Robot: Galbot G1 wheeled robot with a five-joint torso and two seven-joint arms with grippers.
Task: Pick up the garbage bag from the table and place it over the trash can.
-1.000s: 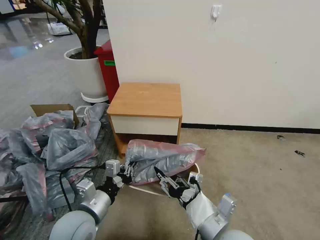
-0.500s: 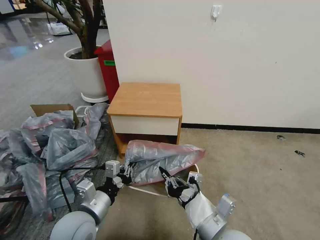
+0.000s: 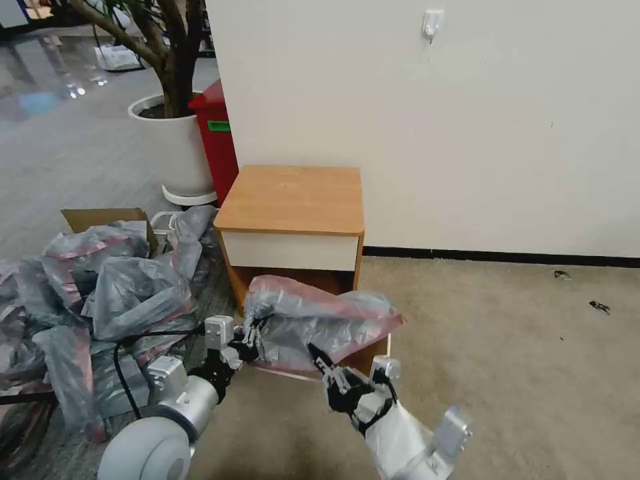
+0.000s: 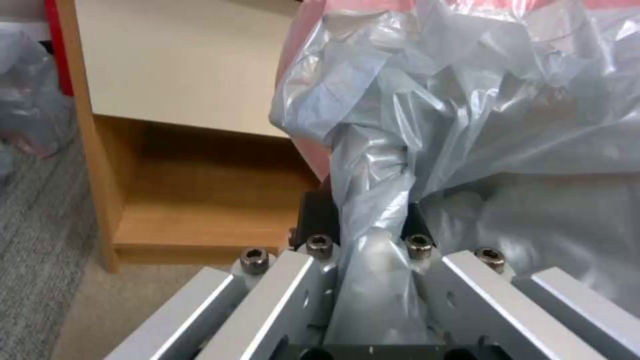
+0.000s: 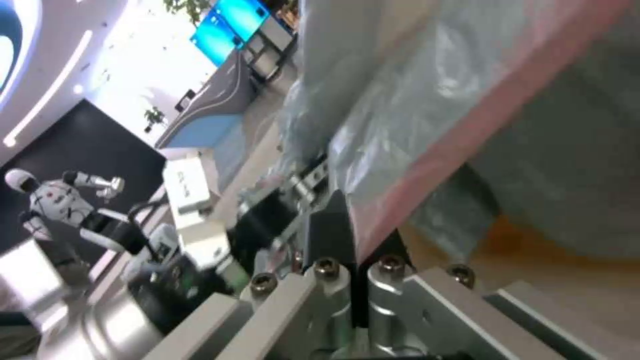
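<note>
The garbage bag (image 3: 320,320), grey and crinkly with a pink-red rim band, hangs stretched between both grippers in front of the table (image 3: 293,197), just above the trash can. My left gripper (image 3: 250,332) is shut on the bag's left end; in the left wrist view its fingers (image 4: 319,220) pinch a bunched fold of the bag (image 4: 467,115). At the bag's near edge, my right gripper (image 3: 319,355) is shut on the pink band (image 5: 467,135). The trash can (image 3: 288,374) sits under the bag, mostly hidden, with thin strips of its pale rim showing.
A heap of similar grey-and-pink bags (image 3: 120,293) and a cardboard box (image 3: 100,217) lie on the left. A red bin (image 3: 217,140) and a white plant pot (image 3: 173,147) stand behind the table. Open carpet (image 3: 520,347) lies to the right.
The right gripper has shut, and the bag has shifted a little leftward. Its right tip has pulled in. The right arm has sunk lower in the picture.
</note>
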